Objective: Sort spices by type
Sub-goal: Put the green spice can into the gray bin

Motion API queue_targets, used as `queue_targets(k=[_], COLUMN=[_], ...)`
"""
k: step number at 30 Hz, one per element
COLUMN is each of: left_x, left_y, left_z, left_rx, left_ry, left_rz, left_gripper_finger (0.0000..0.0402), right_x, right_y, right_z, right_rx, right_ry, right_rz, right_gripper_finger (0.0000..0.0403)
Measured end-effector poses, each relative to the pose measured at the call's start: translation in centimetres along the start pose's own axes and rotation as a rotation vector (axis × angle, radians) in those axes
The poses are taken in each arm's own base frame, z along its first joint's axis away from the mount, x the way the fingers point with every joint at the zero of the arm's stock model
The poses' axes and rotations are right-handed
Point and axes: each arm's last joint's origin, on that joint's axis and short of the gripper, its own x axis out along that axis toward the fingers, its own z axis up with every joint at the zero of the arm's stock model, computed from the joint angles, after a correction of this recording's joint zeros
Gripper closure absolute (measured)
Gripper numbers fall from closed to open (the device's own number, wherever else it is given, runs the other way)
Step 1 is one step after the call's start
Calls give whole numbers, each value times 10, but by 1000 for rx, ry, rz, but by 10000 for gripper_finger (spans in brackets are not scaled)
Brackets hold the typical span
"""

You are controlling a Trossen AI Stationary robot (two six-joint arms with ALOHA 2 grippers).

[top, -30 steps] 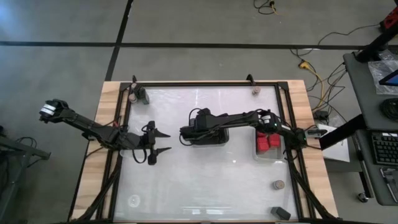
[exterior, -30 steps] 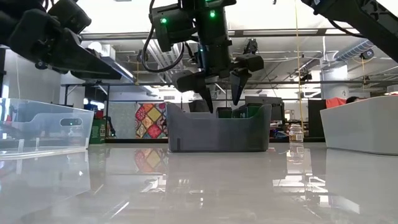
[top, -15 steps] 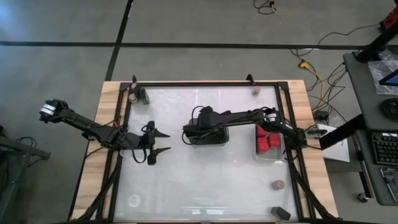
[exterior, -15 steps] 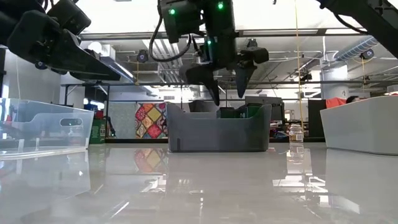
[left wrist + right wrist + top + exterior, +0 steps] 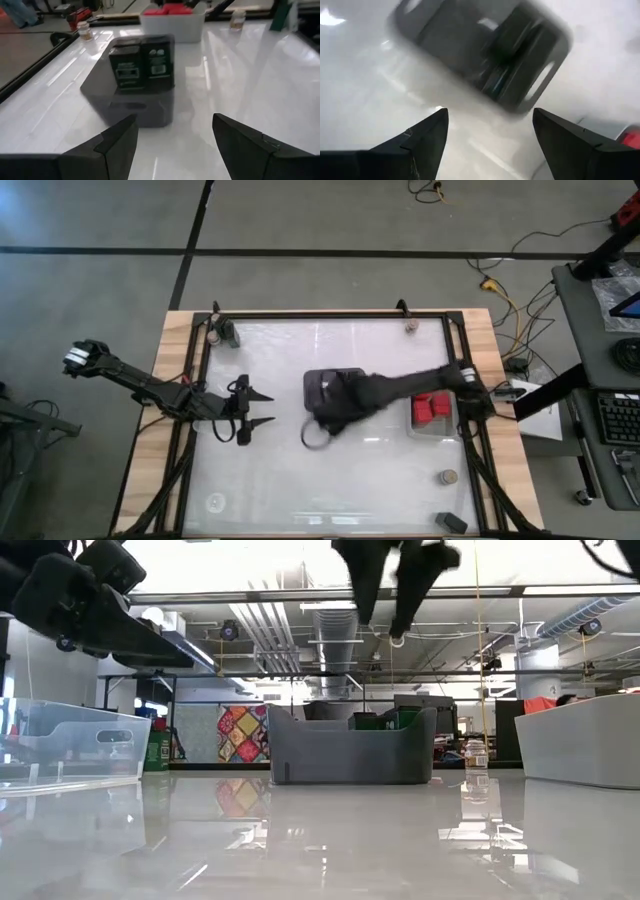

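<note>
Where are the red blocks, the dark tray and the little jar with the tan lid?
red blocks (image 5: 430,409), high view, on their top faces.
dark tray (image 5: 135,102), left wrist view, on its front wall.
tan-lidded jar (image 5: 447,477), high view, on its lid.

Dark tray (image 5: 322,383) mid-table, clear tray (image 5: 436,429) at right w/ keyboard (image 5: 620,418) beyond.

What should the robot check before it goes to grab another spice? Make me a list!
1. Right gripper empty and open: ok, nothing sits between its fingers.
2. Right gripper lifted clear of the grey tray: ok, it hangs well above it in the low view.
3. Dark blocks standing inside the grey tray: ok, two stand upright side by side.
4. Left gripper out of the way: ok, open and waiting left of the tray.
5. Spices still to sort: not ok, a tan-topped jar and a dark block lie loose near the right corner.
6. Red blocks in their clear tray: ok.
</note>
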Motion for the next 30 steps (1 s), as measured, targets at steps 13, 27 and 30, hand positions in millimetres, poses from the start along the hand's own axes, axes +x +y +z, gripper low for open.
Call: queue_targets(k=[13, 27, 30], left_x=[-3, 9, 12], left_y=[-11, -30, -32], left_z=[24, 18, 18], left_rx=[4, -32, -46], left_ry=[-233, -255, -258], left_rz=[-296, -421, -424], left_gripper_finger=[162, 162, 162], right_x=[-61, -38, -32], right_y=[29, 16, 15], right_z=[-152, -273, -290], right_rx=[-163, -209, -225], right_ry=[245, 657, 698], right_rz=[188, -56, -60], right_gripper_finger=[91, 39, 39])
